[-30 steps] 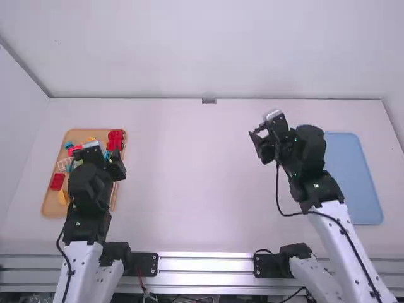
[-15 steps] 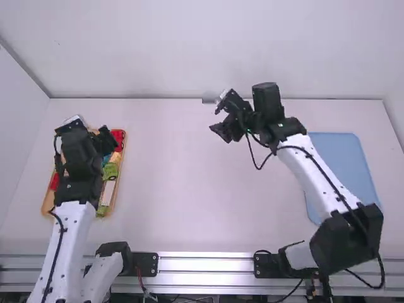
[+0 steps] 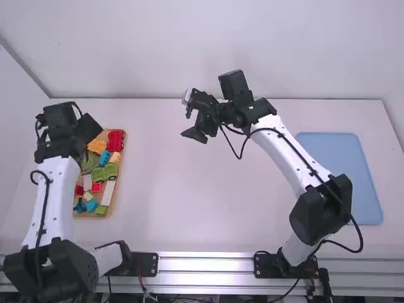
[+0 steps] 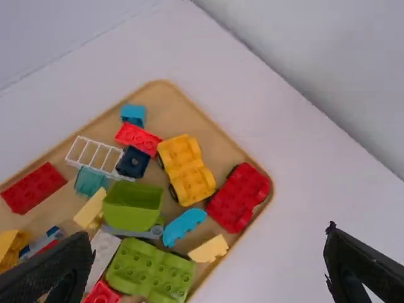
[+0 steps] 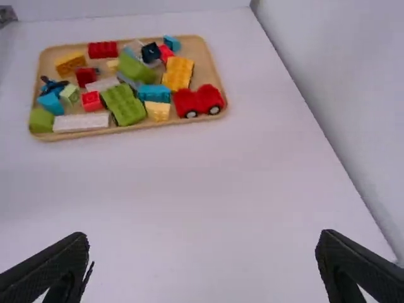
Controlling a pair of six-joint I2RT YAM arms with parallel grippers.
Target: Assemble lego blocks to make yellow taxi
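Gripper (right) (image 3: 188, 124), spread wide and empty, has swung inward towards the left gripper (image 4: 209, 255), likewise wide and empty, whose outward shift bares more of the nearby tray (image 4: 164, 104), making its yellow wheeled base (image 4: 186, 169), probably the taxi's chassis, easier to reach.

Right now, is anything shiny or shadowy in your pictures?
High view: bright shine on the metal rail by the table, whose open middle has no hard shadow. Left wrist view: the wall turns greyer near the table. Right wrist view: only soft, faint shading on the open tabletop.
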